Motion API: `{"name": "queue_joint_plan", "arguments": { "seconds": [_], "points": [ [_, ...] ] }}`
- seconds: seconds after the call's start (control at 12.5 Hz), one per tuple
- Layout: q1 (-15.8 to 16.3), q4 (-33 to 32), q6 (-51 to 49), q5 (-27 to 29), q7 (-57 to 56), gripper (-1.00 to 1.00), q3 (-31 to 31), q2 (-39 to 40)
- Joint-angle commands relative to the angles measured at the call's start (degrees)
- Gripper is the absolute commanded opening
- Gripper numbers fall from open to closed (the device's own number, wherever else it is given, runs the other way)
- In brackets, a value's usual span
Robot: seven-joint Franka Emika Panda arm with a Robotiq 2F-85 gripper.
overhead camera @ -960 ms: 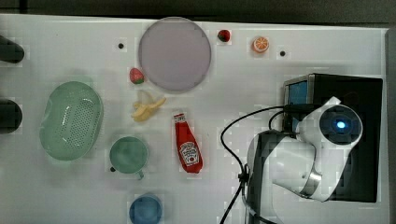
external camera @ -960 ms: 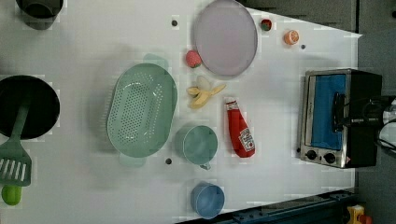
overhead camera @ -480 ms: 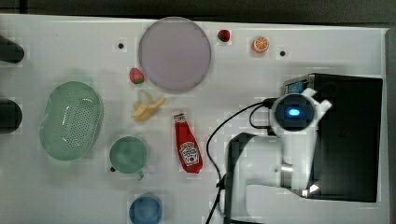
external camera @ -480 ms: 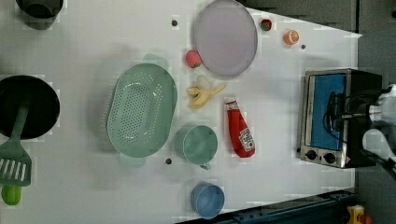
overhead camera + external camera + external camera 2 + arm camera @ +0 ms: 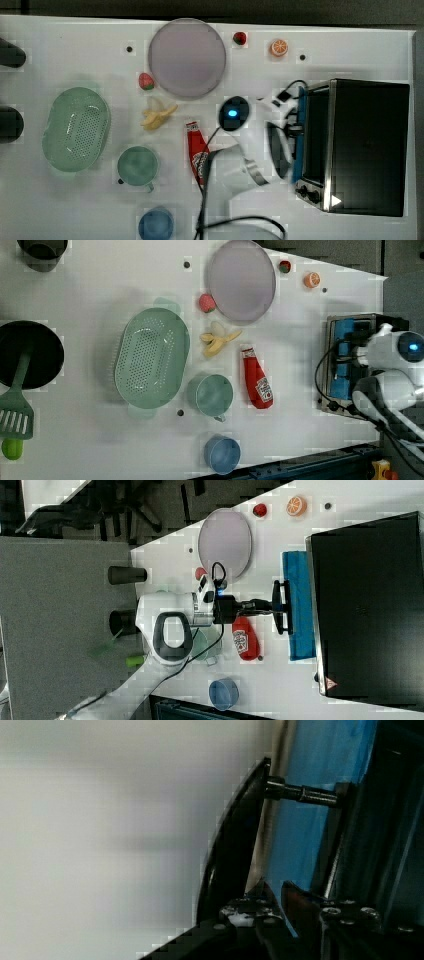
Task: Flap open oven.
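Gripping the oven (image 5: 365,605)'s bar handle (image 5: 280,607), end effector (image 5: 270,606)

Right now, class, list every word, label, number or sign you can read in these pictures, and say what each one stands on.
No text can be read as words.
Ketchup bottle: a white label with print, too blurred to read.
Oven: a small warning triangle sticker on its black top near one corner, symbol too small to make out.
Oven knobs: any markings are too small to tell.
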Motion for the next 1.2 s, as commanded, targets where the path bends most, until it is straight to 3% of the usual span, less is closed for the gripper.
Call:
{"name": "queue_joint_plan", "arguments": {
  "seconds": [0.08, 0.72, 0.96, 1.2],
  "points": [
    [3.8, -0.3, 0.7, -2.6, 15.5, -0.65, 2.7, 5.1],
    [5.5, 3.9, 4.3, -3.7, 19.0, -0.65, 2.8, 15.0],
    [5.7, 5.2, 6.5, -3.1, 20.4, -0.65, 3.4, 14.2],
    [5.8, 7.4, 4.1, 8.2, 20.6, -0.65, 4.6, 6.2]
  ]
}}
